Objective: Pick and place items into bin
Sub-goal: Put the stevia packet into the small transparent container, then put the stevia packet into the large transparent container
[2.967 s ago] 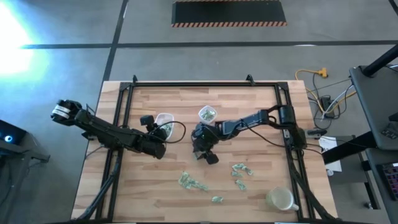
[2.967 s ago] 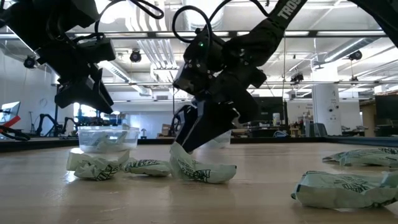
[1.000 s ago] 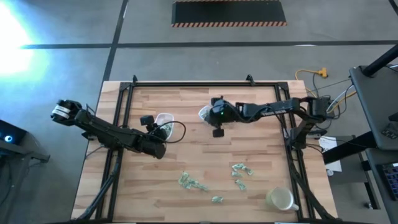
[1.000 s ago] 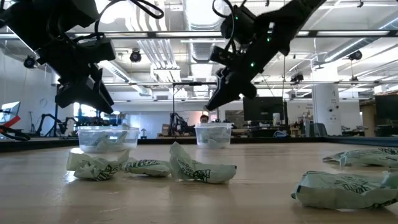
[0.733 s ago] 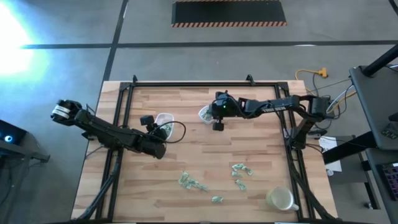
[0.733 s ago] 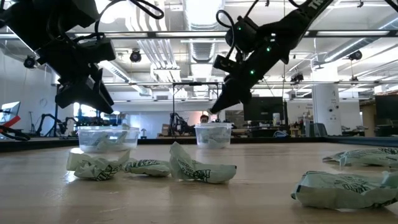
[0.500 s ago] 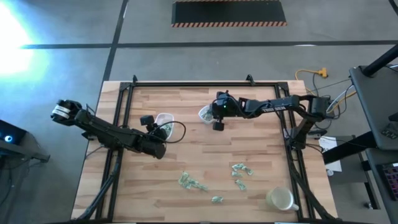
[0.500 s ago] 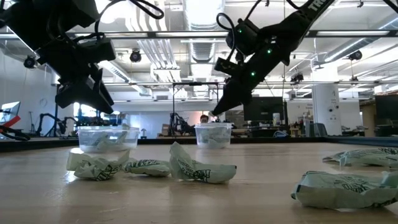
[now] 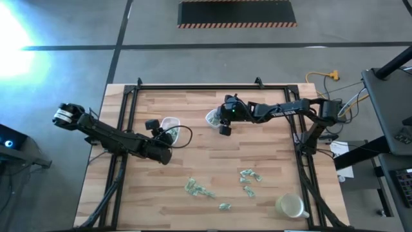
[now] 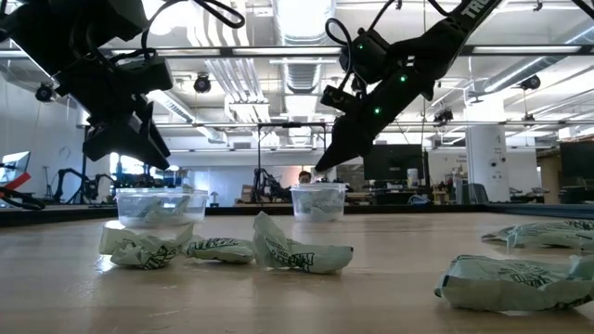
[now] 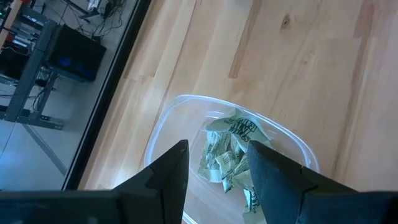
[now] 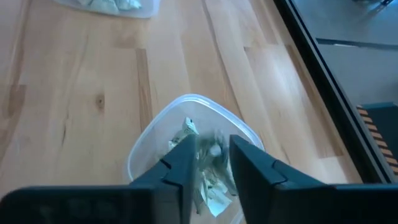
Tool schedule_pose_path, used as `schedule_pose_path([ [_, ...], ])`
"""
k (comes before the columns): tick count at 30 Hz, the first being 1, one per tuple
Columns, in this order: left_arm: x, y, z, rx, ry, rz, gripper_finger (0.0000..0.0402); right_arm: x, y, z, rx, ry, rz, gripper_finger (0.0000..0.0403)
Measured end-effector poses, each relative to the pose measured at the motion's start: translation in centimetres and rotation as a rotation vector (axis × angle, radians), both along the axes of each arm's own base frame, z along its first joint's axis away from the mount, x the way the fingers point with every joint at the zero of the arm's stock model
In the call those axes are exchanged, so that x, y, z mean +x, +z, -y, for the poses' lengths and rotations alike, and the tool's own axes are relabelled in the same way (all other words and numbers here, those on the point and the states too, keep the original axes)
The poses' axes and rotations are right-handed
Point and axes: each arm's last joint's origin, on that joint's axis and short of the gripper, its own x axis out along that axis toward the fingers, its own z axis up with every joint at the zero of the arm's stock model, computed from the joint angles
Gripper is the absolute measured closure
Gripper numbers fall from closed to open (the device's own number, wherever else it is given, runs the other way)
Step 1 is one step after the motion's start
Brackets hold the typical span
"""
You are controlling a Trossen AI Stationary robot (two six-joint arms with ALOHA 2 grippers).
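Observation:
Two clear bins stand on the wooden table. My right gripper hangs open above the far bin, which holds a few pale green-and-white wrapped items. A blurred pale item shows in the gap between the fingers, over that bin. My left gripper hangs open over the left bin, with crumpled items inside. More items lie loose on the table. My right gripper slants down from the table's right side over the far bin. The blurred item shows between its fingertips, and I cannot tell whether they touch it.
A pale round cup stands at the near right corner. Another loose item lies near the front edge. In the low view, crumpled items lie between the camera and the bins. A black frame runs along the table's far edge and sides.
My right gripper has gone toward the far edge and up, rolling as it went, and now hangs over the far bin. My left arm has kept still.

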Motion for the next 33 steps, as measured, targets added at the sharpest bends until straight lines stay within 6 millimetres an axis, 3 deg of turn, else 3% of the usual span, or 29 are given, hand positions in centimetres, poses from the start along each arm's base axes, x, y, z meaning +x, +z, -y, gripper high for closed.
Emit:
schedule_pose_path([
  [6, 0.0, 0.0, 0.0, -0.002, 0.000, 0.005, 0.0253, 0.0, 0.0, 0.0, -0.002, 0.000, 0.003, 0.0253],
  [11, 0.1, 0.0, 0.0, 0.001, -0.004, 0.002, 0.0253, -0.2, 0.8, -0.1, -0.013, 0.005, 0.014, 0.0228],
  [21, 0.4, 0.0, 0.3, -0.080, -0.044, 0.021, 0.0253, -1.4, 4.2, -3.3, -0.031, 0.109, 0.041, 0.0234],
  [33, 2.3, 0.8, 2.1, -0.382, -0.396, 0.090, 0.0253, -2.3, 5.4, -6.3, -0.041, 0.214, 0.005, 0.0254],
])
